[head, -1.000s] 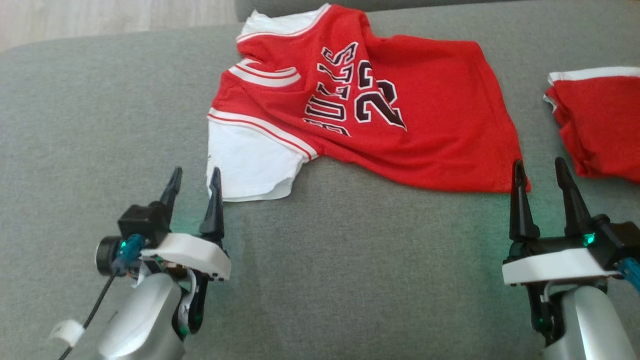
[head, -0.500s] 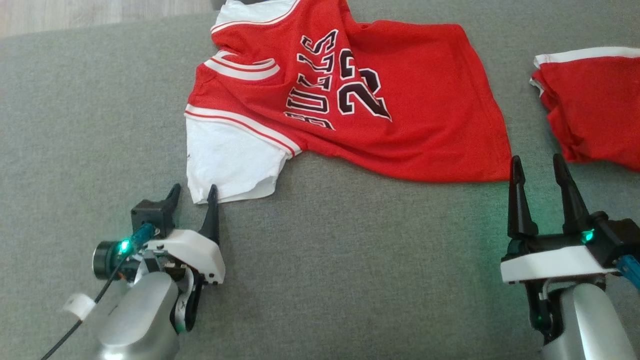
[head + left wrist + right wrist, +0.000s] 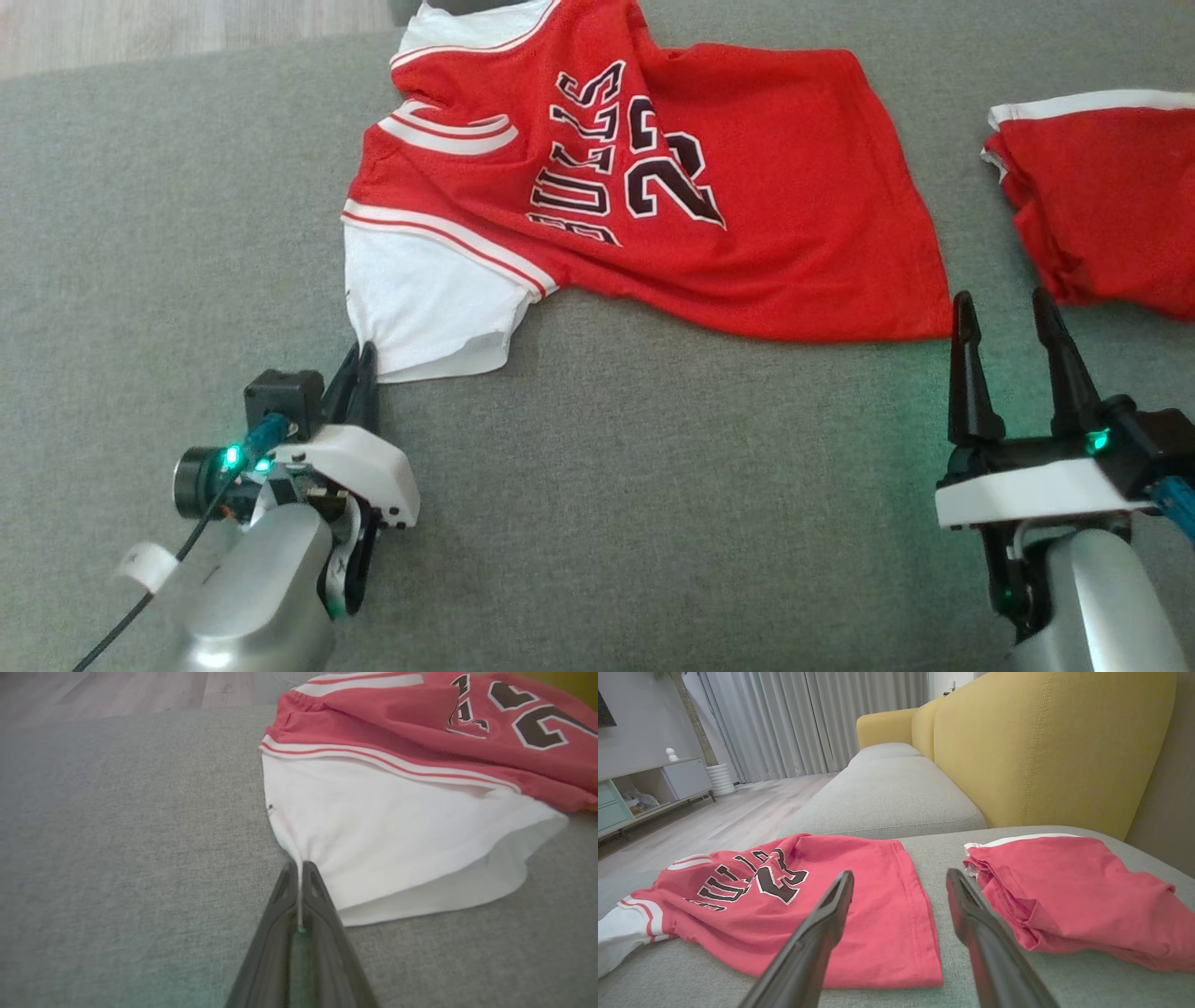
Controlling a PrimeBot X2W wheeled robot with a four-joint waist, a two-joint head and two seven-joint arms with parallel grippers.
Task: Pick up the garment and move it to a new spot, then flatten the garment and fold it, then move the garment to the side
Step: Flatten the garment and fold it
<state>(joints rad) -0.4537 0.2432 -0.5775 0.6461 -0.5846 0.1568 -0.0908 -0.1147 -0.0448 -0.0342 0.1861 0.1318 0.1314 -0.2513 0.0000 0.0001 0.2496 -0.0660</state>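
Change: the left gripper [image 3: 360, 355], whose fingers stood apart just short of the cloth a second ago, has come down and closed on the near corner of the white sleeve [image 3: 420, 299]. The head camera has also shifted a little, so the slide of the whole picture is not the cloth moving.
Meaning for the task: probably the first hold for the pick-up. One corner is taken and nothing is lifted yet.
Grey cushion [image 3: 653, 523]: the sofa seat that carries everything, wide and flat.
Jersey [image 3: 794, 233]: lies on the far middle of the cushion, rumpled, with the printed side up.
Long axis: runs across the head view, collar and sleeves toward the robot's left, hem toward its right. The tops of the letters also point left, so the print reads sideways.
Second red garment [image 3: 1111, 215]: bunched at the far right, apart from the jersey's hem.
Sleeve detail: in the left wrist view the fabric draws into a thin pleat between the closed fingers [image 3: 322, 891], so the pinch looks real but small.
Right gripper [image 3: 1002, 299]: fingers spread and holding nothing, tips just at the jersey's near hem corner.
Next need, as a judgement: a hold on the hem, so both ends rise together.
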